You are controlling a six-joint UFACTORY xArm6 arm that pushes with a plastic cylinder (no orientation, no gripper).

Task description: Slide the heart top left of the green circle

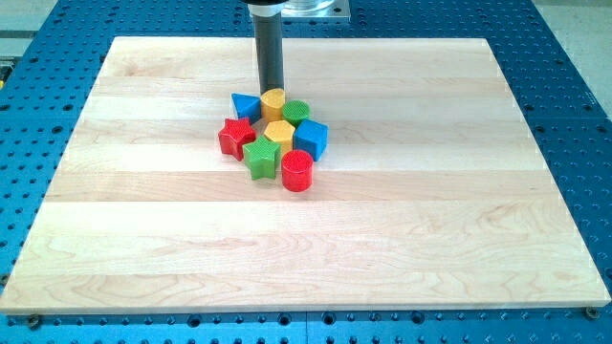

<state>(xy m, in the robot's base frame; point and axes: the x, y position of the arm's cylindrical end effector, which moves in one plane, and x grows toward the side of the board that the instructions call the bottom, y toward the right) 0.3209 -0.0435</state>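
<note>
Fingers were none on this arm: it ended in a straight dark rod, so nothing could spread, press together or pinch, and nothing was held. Coming down upright from the mount at the view's top, the rod ended with my tip just behind the yellow heart, at that block's top edge. Whether my tip actually touched the heart I could not tell, since the block hid the very end.

The heart sat at the top of a tight cluster near the middle of the wooden board. Just to its right, touching or nearly so, lay the green circle, so the heart stood at the circle's left and only slightly higher. On the heart's left was the blue triangle. Below the heart lay the yellow hexagon, with the blue cube to the view's right of it. The red star sat at the cluster's left side, the green star below the hexagon, and the red cylinder at the bottom right.
</note>
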